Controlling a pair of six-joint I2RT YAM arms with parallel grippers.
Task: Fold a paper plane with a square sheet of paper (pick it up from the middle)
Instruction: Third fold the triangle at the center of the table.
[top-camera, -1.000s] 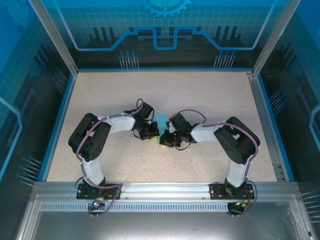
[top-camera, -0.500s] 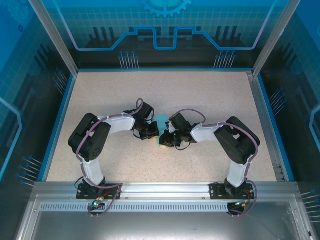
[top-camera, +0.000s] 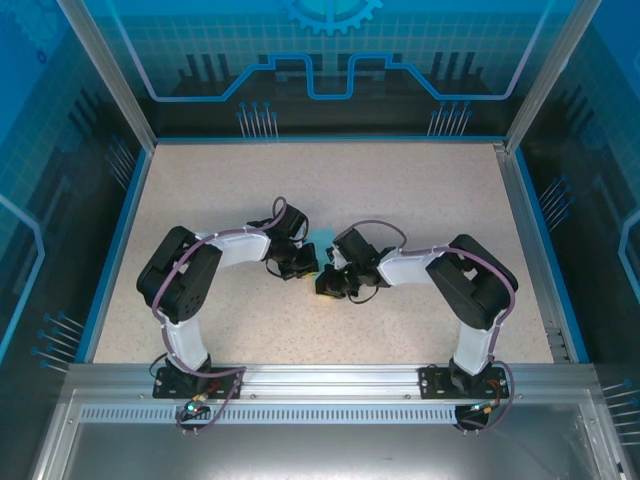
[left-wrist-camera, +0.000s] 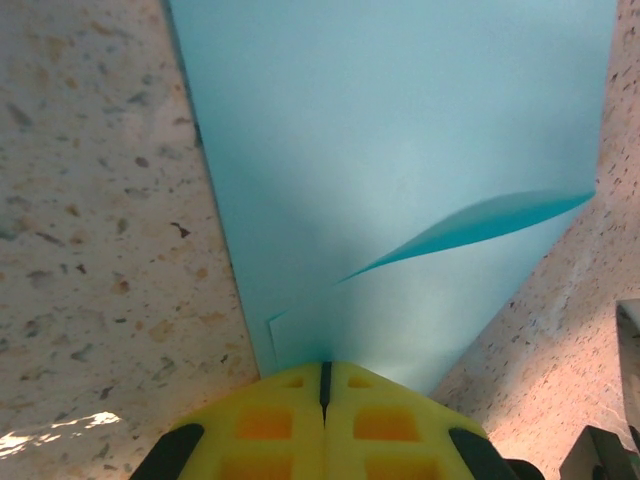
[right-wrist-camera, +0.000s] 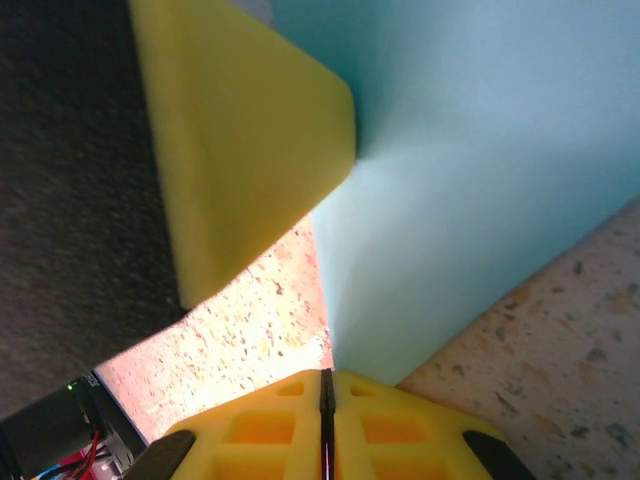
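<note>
The light cyan-blue sheet of paper (top-camera: 322, 240) lies partly folded on the speckled table, between the two wrists. In the left wrist view the paper (left-wrist-camera: 400, 140) has a raised flap edge across it, and a narrow end runs under my left gripper (left-wrist-camera: 324, 372). That gripper is shut, its yellow tips on the paper. In the right wrist view my right gripper (right-wrist-camera: 325, 378) is shut on a corner of the paper (right-wrist-camera: 480, 180), which curves up from the tips. A yellow left finger (right-wrist-camera: 240, 130) presses on the sheet there. From above, both grippers (top-camera: 305, 268) (top-camera: 325, 283) meet over the paper.
Speckled beige table (top-camera: 330, 190) with a blue border and blue patterned walls around it. Both arms bend inward from bases at the near edge. A metal rail (top-camera: 330, 385) runs along the front.
My right gripper has shifted slightly toward the front. The left arm has stayed still.
</note>
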